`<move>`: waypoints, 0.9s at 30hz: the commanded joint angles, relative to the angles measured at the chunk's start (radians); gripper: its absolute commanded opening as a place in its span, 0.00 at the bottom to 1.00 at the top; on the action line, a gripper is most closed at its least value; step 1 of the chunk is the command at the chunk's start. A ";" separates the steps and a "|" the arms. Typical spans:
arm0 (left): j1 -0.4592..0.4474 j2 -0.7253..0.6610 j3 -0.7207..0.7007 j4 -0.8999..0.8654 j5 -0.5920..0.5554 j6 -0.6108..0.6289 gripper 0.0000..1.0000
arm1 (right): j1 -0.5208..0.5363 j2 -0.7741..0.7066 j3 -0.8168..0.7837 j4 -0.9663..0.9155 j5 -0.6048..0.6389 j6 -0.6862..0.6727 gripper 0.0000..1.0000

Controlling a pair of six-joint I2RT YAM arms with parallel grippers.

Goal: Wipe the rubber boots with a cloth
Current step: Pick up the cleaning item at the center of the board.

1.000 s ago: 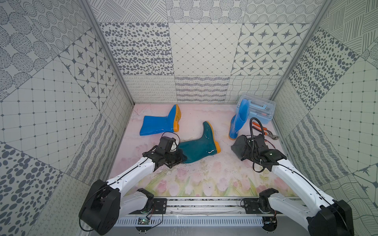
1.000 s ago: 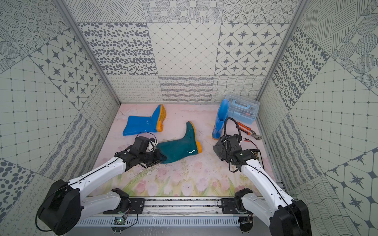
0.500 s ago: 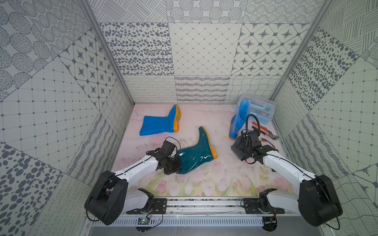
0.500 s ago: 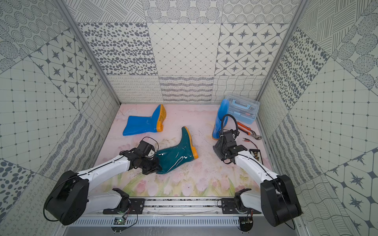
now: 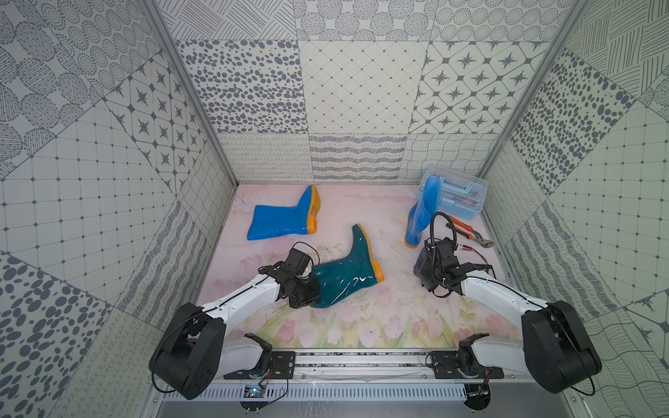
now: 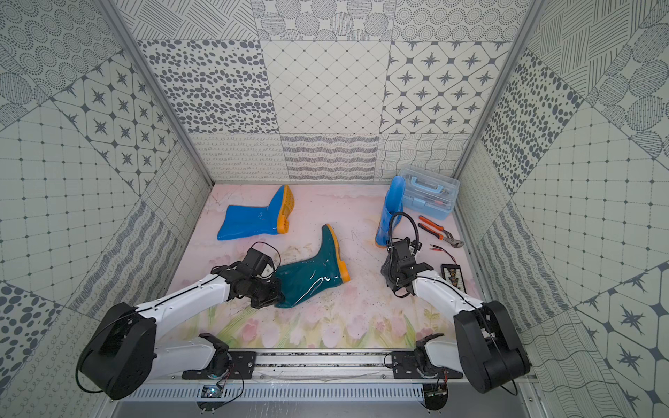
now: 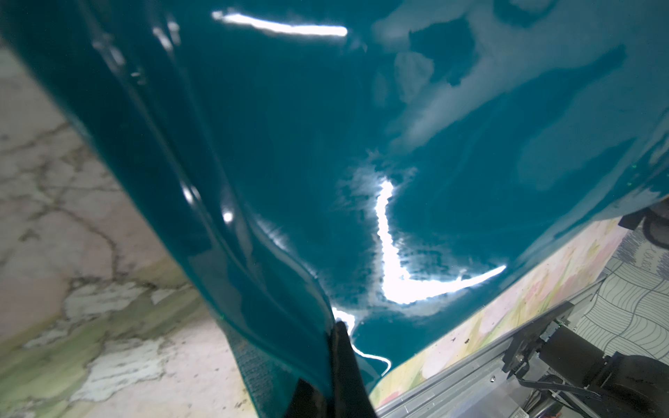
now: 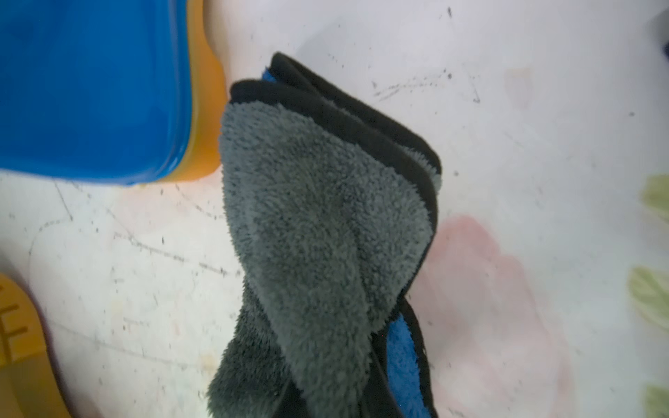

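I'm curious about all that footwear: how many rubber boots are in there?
3. The lying blue boot is at the back left, the standing blue boot by the plastic box at the back right, the teal boot on its side in the middle. None looks hidden.

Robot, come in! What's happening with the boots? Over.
Left gripper shut on teal boot, shaft rim. Right gripper pinching cloth, beside upright blue boot. Path to teal boot open.
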 commanded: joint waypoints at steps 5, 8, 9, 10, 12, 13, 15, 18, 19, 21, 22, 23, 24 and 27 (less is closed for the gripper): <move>0.001 0.055 0.045 -0.146 -0.079 0.032 0.06 | 0.255 -0.136 -0.092 -0.205 0.050 0.182 0.52; 0.003 0.038 0.047 -0.144 -0.092 0.019 0.17 | 0.261 -0.104 -0.093 -0.197 0.064 0.188 0.68; 0.002 0.022 0.044 -0.145 -0.104 0.012 0.22 | 0.262 -0.089 -0.087 -0.185 0.075 0.177 0.71; 0.004 0.002 0.041 -0.149 -0.118 0.007 0.25 | 0.262 -0.077 -0.081 -0.166 0.079 0.161 0.72; 0.008 -0.053 0.028 -0.160 -0.154 -0.009 0.28 | 0.262 -0.036 -0.067 -0.118 0.073 0.135 0.73; 0.014 -0.082 0.017 -0.160 -0.166 -0.017 0.31 | 0.261 -0.008 -0.063 -0.094 0.065 0.124 0.72; 0.038 -0.138 -0.007 -0.157 -0.176 -0.032 0.35 | 0.262 0.045 -0.059 -0.055 0.048 0.105 0.58; 0.100 -0.197 -0.049 -0.119 -0.136 -0.039 0.38 | 0.267 0.066 -0.070 -0.025 0.024 0.087 0.15; 0.127 -0.210 -0.062 -0.103 -0.116 -0.044 0.40 | 0.275 0.041 -0.077 -0.030 0.028 0.080 0.05; 0.163 -0.233 -0.083 -0.051 -0.072 -0.049 0.44 | 0.312 -0.030 -0.067 -0.082 0.072 0.067 0.00; 0.175 -0.242 -0.096 -0.011 -0.041 -0.050 0.46 | 0.339 -0.072 -0.046 -0.130 0.110 0.061 0.00; 0.186 -0.244 -0.108 0.028 -0.014 -0.059 0.47 | 0.370 -0.109 -0.024 -0.181 0.146 0.050 0.00; 0.193 -0.241 -0.117 0.070 0.009 -0.065 0.48 | 0.398 -0.133 0.010 -0.221 0.177 0.044 0.00; 0.208 -0.205 -0.138 0.166 0.050 -0.087 0.46 | 0.506 -0.164 0.113 -0.329 0.269 0.034 0.00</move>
